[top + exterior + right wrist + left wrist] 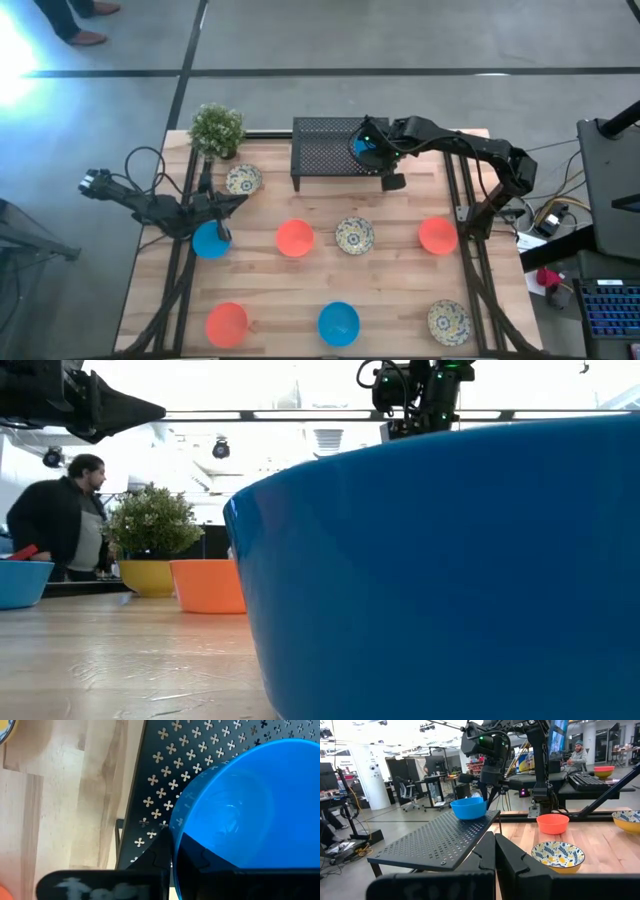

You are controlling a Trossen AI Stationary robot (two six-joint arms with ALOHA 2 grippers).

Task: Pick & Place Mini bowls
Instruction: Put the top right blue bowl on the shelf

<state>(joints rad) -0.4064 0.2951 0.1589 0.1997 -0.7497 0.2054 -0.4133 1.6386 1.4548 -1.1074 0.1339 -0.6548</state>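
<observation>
Mini bowls lie spread over the wooden table [400, 290], and one blue bowl [362, 147] sits on the black mesh rack [320, 150] at 12 o'clock. The right gripper [372, 150] pinches this bowl's rim, fingers tight on the thin edge, likely to set it down flat. The left gripper [225, 205] waits closed and empty at 9 o'clock, near a patterned bowl [243, 180].

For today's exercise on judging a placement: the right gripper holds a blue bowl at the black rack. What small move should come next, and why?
Probably open the right gripper and let go. It is shut on the rim of the blue bowl, and the left wrist view shows that bowl apparently resting on top of the black mesh rack, so little seems left but the release. The left gripper waits shut.
</observation>
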